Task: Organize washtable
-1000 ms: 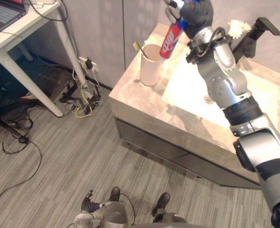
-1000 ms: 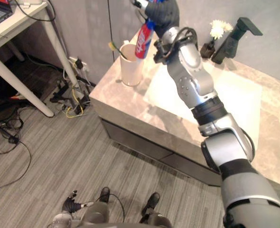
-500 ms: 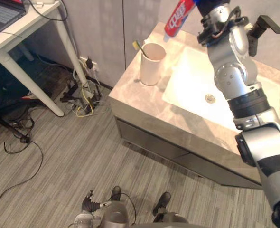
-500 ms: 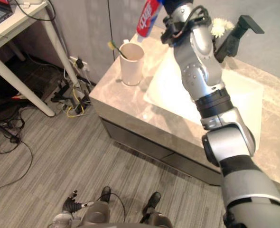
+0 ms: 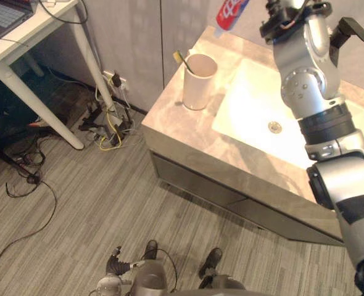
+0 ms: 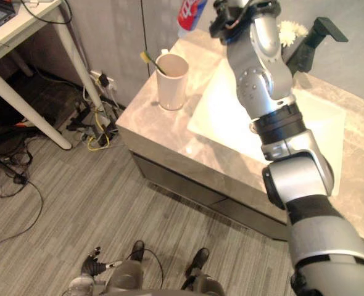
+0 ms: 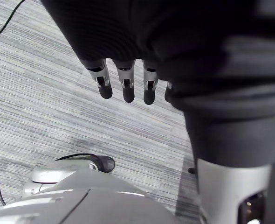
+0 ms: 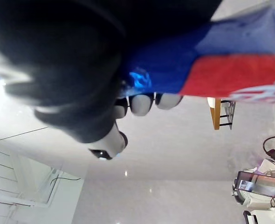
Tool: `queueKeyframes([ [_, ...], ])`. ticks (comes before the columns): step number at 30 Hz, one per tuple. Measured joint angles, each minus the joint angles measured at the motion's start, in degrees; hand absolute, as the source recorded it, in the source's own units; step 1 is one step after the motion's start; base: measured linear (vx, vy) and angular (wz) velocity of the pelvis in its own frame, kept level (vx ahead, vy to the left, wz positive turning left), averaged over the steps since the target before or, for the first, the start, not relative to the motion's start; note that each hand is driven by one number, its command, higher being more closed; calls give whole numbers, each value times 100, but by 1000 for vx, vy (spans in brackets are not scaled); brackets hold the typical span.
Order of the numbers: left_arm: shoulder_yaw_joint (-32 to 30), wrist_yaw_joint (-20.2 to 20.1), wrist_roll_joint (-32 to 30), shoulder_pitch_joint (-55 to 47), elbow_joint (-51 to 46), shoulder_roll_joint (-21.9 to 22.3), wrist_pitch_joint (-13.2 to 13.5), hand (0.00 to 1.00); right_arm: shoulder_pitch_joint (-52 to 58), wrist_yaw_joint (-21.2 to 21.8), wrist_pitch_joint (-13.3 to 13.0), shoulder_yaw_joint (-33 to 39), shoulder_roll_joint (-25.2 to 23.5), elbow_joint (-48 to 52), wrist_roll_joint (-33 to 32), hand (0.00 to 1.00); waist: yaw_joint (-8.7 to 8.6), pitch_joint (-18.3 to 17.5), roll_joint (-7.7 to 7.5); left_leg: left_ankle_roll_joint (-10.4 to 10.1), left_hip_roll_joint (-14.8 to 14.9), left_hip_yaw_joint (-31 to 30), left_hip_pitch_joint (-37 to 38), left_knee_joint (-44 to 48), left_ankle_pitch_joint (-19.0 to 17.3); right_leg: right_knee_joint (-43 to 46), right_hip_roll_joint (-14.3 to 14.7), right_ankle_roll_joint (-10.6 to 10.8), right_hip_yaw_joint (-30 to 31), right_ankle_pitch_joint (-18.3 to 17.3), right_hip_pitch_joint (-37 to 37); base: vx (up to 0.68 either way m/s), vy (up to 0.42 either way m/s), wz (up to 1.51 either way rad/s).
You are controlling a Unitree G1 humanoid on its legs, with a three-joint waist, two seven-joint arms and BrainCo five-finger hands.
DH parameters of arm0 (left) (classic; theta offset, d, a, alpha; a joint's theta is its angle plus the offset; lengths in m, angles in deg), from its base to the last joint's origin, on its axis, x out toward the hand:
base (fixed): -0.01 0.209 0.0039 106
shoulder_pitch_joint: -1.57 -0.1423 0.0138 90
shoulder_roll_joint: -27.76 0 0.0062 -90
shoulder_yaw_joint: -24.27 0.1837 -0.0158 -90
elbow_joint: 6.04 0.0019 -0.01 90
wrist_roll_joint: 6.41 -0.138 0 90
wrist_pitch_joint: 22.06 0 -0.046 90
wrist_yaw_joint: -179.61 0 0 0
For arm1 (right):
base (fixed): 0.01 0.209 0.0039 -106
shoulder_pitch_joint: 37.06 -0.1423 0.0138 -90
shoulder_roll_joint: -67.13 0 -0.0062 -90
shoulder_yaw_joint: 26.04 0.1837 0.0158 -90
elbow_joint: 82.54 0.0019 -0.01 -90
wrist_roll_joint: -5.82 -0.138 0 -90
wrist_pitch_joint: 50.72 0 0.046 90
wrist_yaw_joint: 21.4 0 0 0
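A white desk [image 5: 28, 34] with an open dark laptop [image 5: 0, 12] on it fills the 10 o'clock corner of the head views. On the grey striped floor [image 5: 108, 209] at the desk's 4 o'clock lies a tangle of yellow and black cables [image 5: 108, 131].

In its own wrist view the left hand [image 7: 126, 86] hangs low over that floor. Its fingers are straight and loose, with nothing in them.

The marble-look washtable [image 5: 176, 123] stands at the centre and 3 o'clock of the head views. A cream round cup [image 5: 199, 81] stands upright on its counter, just beside the 9 o'clock edge of the white sunken sink basin [image 5: 256, 111]. A yellow-green toothbrush [image 5: 182, 60] leans out of the cup toward 10 o'clock.

The red, white and blue toothpaste tube [image 5: 231, 8] is in the air at the 12 o'clock edge of the view, at about 1 o'clock from the cup and well apart from it. The right arm reaches up over the basin to it. The right wrist view shows the right hand [image 8: 142, 103] with its fingers curled round the tube, clamping it.

A small round drain [image 5: 274, 126] sits in the basin floor. A black angular faucet [image 6: 314, 34] stands at the basin's 1 o'clock, and a white flower [image 6: 287, 28] shows just at the faucet's 9 o'clock, partly behind the arm.
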Motion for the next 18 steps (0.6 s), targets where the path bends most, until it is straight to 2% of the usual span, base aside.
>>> queueKeyframes([
  [8,17,-1,106,13,-16,-10,57,0,-53,-10,12,-12,-20,-166,11,100,28,132,-8,-1,3,4,-15,4,1,0,3,0,7,0,-14,0,0,0],
  [18,136,0,110,13,-19,-50,54,0,-64,-1,87,-84,-204,-188,34,100,95,134,-9,-2,3,-1,-36,-7,1,0,3,0,1,1,-38,0,0,0],
])
